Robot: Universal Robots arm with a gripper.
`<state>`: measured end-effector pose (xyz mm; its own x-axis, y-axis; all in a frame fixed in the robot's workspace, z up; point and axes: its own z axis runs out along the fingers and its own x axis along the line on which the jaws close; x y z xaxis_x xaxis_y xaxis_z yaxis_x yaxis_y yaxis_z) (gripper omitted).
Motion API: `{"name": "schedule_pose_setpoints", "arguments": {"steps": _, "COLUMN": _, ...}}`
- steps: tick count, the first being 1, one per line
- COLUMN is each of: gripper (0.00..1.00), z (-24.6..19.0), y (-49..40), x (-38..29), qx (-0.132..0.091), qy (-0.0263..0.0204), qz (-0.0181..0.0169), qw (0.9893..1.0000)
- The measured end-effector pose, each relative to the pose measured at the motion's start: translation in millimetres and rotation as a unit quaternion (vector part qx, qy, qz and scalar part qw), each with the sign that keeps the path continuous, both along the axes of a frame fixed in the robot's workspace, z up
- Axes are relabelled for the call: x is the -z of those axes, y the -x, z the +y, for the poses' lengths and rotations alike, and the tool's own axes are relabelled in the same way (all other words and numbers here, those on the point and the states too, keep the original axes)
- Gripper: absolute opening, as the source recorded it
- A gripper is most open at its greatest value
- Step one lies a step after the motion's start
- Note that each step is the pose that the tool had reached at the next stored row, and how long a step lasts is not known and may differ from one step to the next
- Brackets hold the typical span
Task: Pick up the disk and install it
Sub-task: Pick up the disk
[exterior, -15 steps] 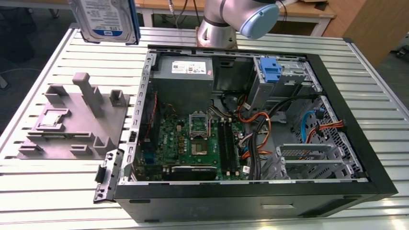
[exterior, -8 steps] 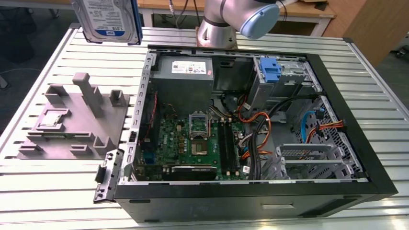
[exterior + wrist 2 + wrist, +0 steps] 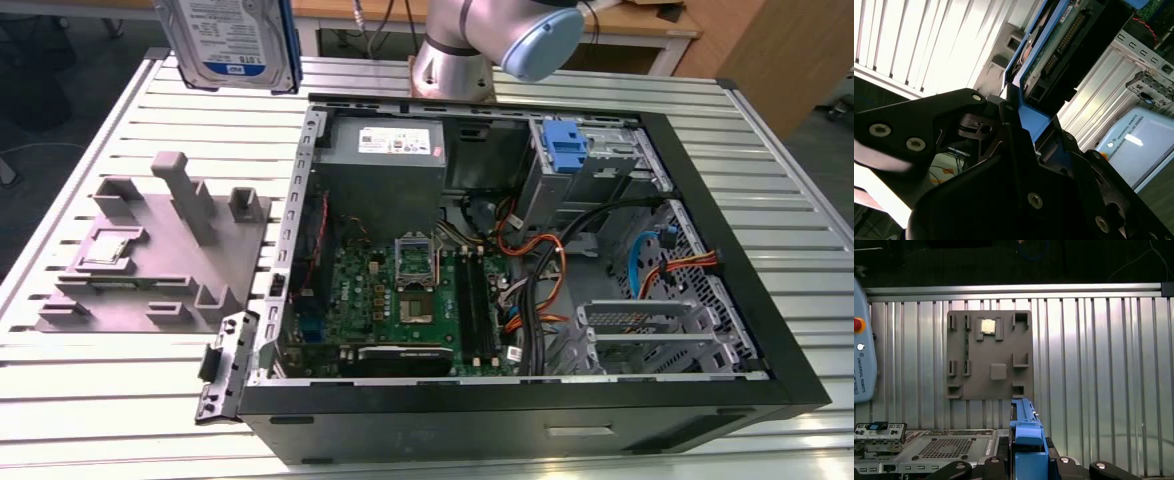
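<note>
Up over the far corner of the table (image 3: pixel 120 400), at the exterior view's left, the disk (image 3: pixel 227 45) hangs on edge with its white-and-blue label turned toward that camera, well apart from everything beneath it. My pincer (image 3: pixel 1031 122) is closed on the disk, the jaws clamping the blue carrier frame at one edge, with the circuit-board side in sight in the second wrist view. I judge the picking up done and the installing not yet begun: the disk is off the grey holder plate (image 3: pixel 160 255) and nowhere near the open computer case (image 3: pixel 534 425). As I reckon it, the move ahead calls for a firm, unslipping grip, a carry across to the case at the exterior view's right, and a squaring of the frame to a drive bay while staying clear of the cables (image 3: pixel 541 270). Which bay is meant I cannot tell. By count I see one disk, one pincer, one holder plate lying flat on the table left of the case, one small square chip (image 3: pixel 987 326) seated in that plate, one case with its side off, one broad blue latch on top of the case's drive cage, and one grey pendant (image 3: pixel 861 355) lying on the table. The cables in the case are several, orange and black.
</note>
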<state>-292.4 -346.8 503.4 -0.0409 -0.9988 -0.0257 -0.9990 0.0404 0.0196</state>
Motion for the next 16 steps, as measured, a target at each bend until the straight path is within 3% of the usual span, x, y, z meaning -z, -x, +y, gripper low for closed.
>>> {"name": "schedule_pose_setpoints", "arguments": {"steps": 16, "gripper": 0.36, "z": 0.0, "y": -8.9, "x": 0.0, "qx": 0.0, "qy": 0.0, "qz": 0.0, "qw": 1.0}}
